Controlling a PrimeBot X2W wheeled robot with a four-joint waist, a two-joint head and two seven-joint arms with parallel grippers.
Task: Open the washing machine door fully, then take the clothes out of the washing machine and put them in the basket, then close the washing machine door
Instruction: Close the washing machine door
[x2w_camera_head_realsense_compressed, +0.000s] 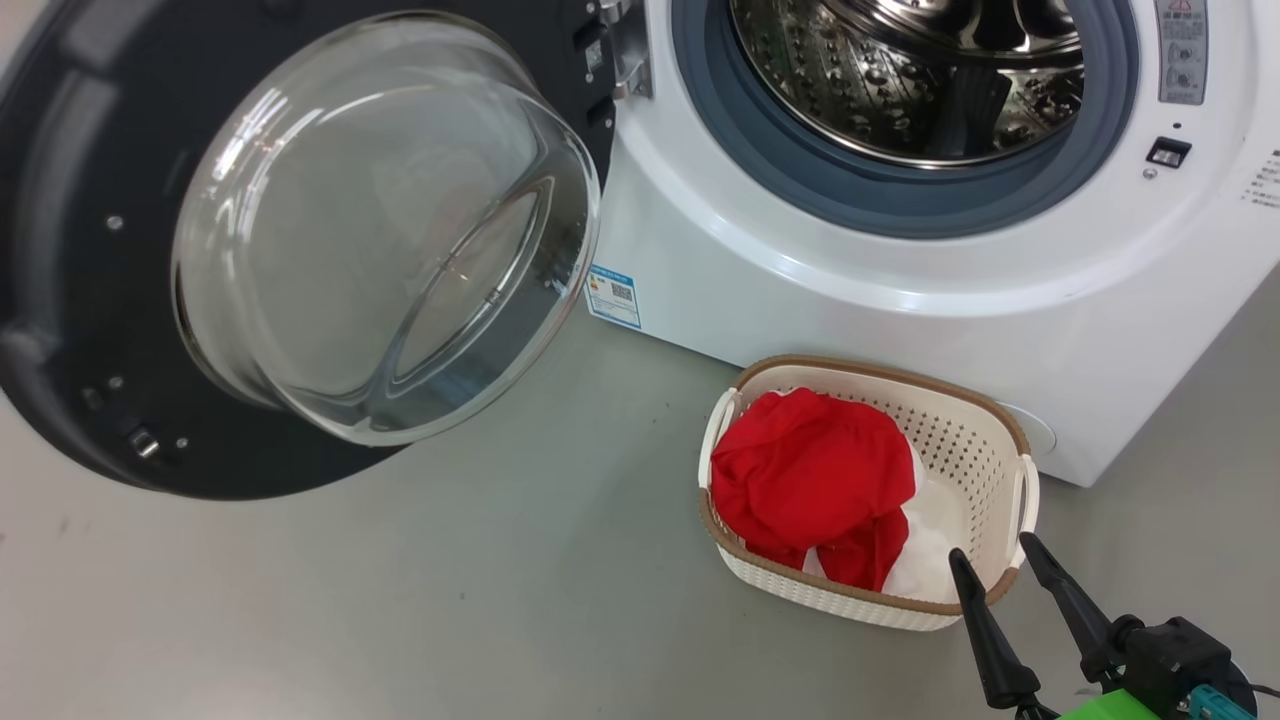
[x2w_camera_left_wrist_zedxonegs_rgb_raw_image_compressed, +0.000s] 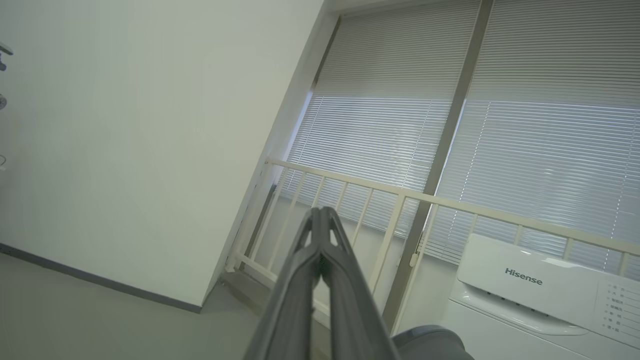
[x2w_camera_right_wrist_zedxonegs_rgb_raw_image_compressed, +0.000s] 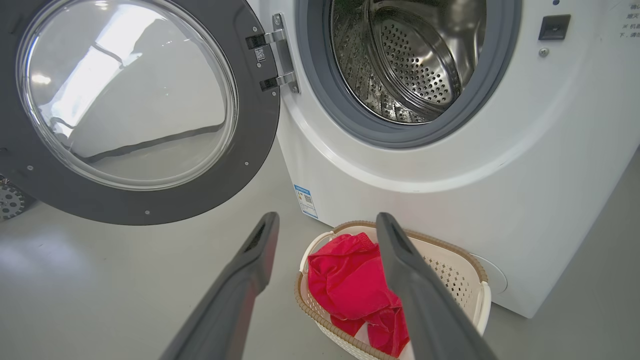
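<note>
The right tool (x2w_camera_head_realsense_compressed: 991, 546) sits at the lower right of the head view, its two dark fingers spread wide with nothing between them. Their tips lie over the near right corner of the basket (x2w_camera_head_realsense_compressed: 960, 450); I cannot tell whether they touch it. The left tool (x2w_camera_left_wrist_zedxonegs_rgb_raw_image_compressed: 320, 212) has its fingers pressed together, holding nothing, and points up toward a pale wall (x2w_camera_left_wrist_zedxonegs_rgb_raw_image_compressed: 125, 125), a cream railing (x2w_camera_left_wrist_zedxonegs_rgb_raw_image_compressed: 400, 192) and window blinds (x2w_camera_left_wrist_zedxonegs_rgb_raw_image_compressed: 540, 150), with a white panel (x2w_camera_left_wrist_zedxonegs_rgb_raw_image_compressed: 525, 280) marked Hisense at the lower right of that view.

The basket stands on the grey floor (x2w_camera_head_realsense_compressed: 400, 600), just in front of the washing machine (x2w_camera_head_realsense_compressed: 900, 310) and below its opening. The clothes (x2w_camera_head_realsense_compressed: 810, 470) lie inside the basket, a red bundle heaped toward its left end, with white fabric showing beside it on the near right.

Behind the basket, a small blue label (x2w_camera_head_realsense_compressed: 613, 296) sits at the machine's lower left corner. The door (x2w_camera_head_realsense_compressed: 380, 230) is swung wide open to the left on its hinge, its clear glass bowl bulging toward the camera inside the black rim. Farthest back, the grey rubber ring (x2w_camera_head_realsense_compressed: 900, 205) frames the perforated steel drum (x2w_camera_head_realsense_compressed: 900, 90).
</note>
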